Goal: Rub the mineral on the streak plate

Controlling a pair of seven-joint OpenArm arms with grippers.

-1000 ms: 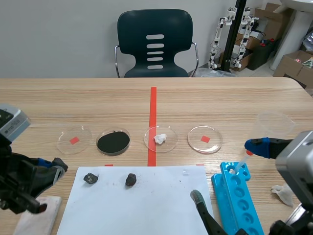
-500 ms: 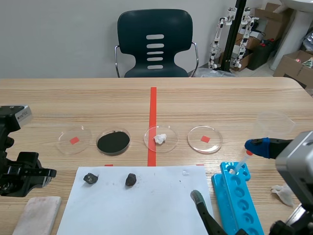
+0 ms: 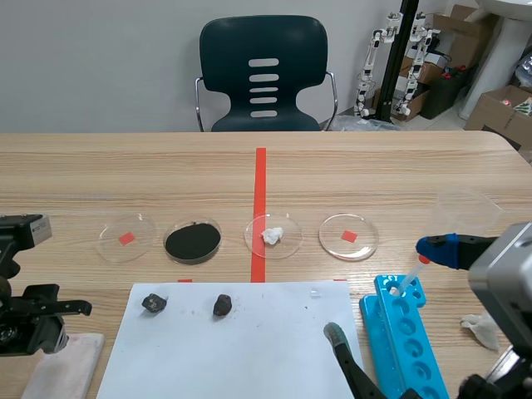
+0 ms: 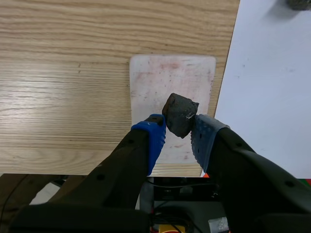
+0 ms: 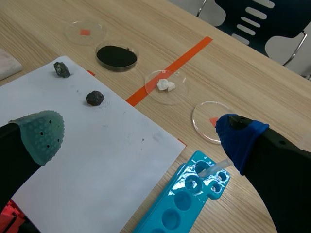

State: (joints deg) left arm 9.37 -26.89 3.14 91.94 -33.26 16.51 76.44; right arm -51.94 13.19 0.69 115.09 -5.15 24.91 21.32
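In the left wrist view a dark grey mineral (image 4: 180,114) is pinched between the blue pads of my left gripper (image 4: 178,130), just above the pale streak plate (image 4: 172,92), which shows faint reddish marks. From the scene view, the streak plate (image 3: 65,364) lies at the table's front left, beside the white paper (image 3: 237,341), with the left arm (image 3: 25,320) over it. Two more dark minerals (image 3: 153,302) (image 3: 222,304) rest on the paper. My right gripper (image 5: 141,133) hangs open above the paper's right side, nothing between its fingers.
Behind the paper stand a row of dishes: one with a red mark (image 3: 125,237), one of black powder (image 3: 193,241), one with a white lump (image 3: 273,235), and another red-marked one (image 3: 348,236). A blue tube rack (image 3: 406,332) lies at right.
My left arm has swung down and back toward the front left corner, bringing the held mineral over the streak plate. The right arm has stayed still.
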